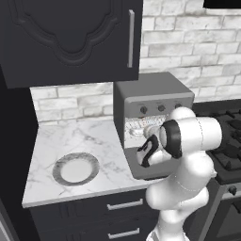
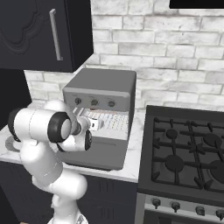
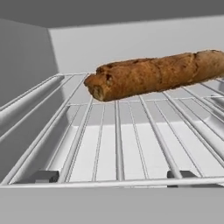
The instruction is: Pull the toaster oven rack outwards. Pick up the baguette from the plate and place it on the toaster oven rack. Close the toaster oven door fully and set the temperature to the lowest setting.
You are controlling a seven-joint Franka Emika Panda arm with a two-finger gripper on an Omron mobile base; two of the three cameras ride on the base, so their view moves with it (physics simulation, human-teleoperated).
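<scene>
The brown baguette (image 3: pixel 153 76) lies across the wire toaster oven rack (image 3: pixel 118 135), inside the grey toaster oven (image 1: pixel 153 92). My gripper (image 3: pixel 113 176) is open at the front edge of the rack, its two dark fingertips (image 3: pixel 43 176) wide apart with nothing between them. The baguette rests beyond them, apart from the fingers. The toaster oven door (image 1: pixel 150 168) hangs down open under my hand (image 1: pixel 149 131). The round grey-rimmed plate (image 1: pixel 63 162) sits bare on the marble counter to the oven's left. Three dark knobs (image 2: pixel 94 102) run across the oven front.
A dark wall cabinet (image 1: pixel 70 37) hangs above the counter on the left. The black stove (image 2: pixel 188 153) with burner grates stands right of the oven. My white arm (image 2: pixel 43 131) reaches in over the open door.
</scene>
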